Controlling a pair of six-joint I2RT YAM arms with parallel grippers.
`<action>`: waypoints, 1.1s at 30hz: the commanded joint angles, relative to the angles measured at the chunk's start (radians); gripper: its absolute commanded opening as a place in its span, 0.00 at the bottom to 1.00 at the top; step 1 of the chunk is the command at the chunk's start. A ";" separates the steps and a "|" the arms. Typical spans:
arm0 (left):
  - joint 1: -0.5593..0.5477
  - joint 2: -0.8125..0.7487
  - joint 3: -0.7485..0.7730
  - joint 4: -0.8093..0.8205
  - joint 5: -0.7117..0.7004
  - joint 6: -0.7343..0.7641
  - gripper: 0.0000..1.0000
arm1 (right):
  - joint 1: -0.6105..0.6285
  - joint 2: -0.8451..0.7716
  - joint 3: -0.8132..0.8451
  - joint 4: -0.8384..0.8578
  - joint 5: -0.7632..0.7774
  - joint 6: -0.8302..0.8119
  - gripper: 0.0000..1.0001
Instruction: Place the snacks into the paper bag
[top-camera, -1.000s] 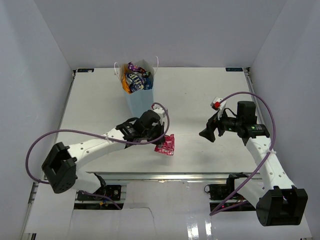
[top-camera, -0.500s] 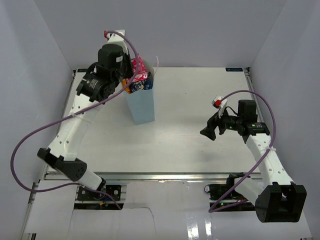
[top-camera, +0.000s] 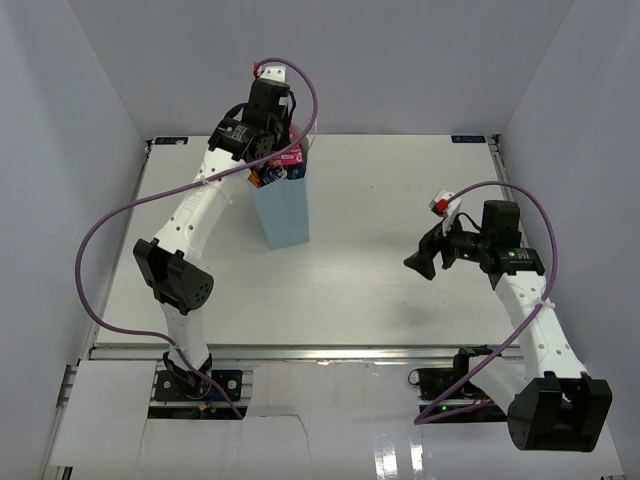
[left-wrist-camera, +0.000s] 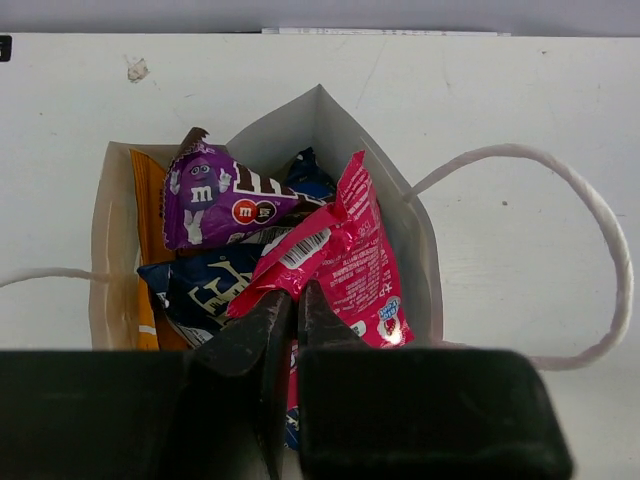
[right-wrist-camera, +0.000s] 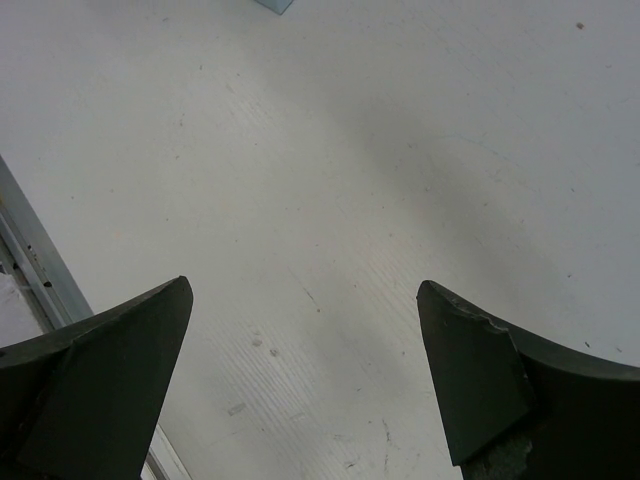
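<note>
The pale-blue paper bag (top-camera: 285, 212) stands upright at the back left of the table. My left gripper (top-camera: 279, 150) hangs right over its mouth, shut on the pink-red packet (left-wrist-camera: 358, 252), whose lower end dips inside the bag's white wall (left-wrist-camera: 322, 112). In the left wrist view my left gripper (left-wrist-camera: 297, 292) pinches the packet's edge. Inside lie a purple packet (left-wrist-camera: 213, 196), a dark blue bag (left-wrist-camera: 200, 290) and an orange bag (left-wrist-camera: 148, 200). My right gripper (top-camera: 416, 261) hovers open over bare table at the right, and the right wrist view shows nothing between the fingers of my right gripper (right-wrist-camera: 305, 292).
The bag's white string handle (left-wrist-camera: 600, 210) loops out over the table. White walls enclose the table on three sides. A metal rail (top-camera: 300, 352) runs along the near edge.
My left arm has carried the pink-red packet from the table's middle up and back to the bag's mouth. The right arm has hardly moved.
</note>
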 joint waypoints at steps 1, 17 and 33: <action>0.001 -0.060 0.036 0.007 -0.013 0.032 0.00 | -0.006 -0.010 -0.002 0.026 -0.024 0.003 0.99; -0.024 -0.033 -0.036 0.015 0.050 0.040 0.08 | -0.006 0.010 0.005 0.043 -0.033 0.009 0.99; -0.024 -0.267 -0.056 0.047 0.102 0.027 0.77 | -0.006 0.033 0.045 0.045 -0.038 0.042 0.98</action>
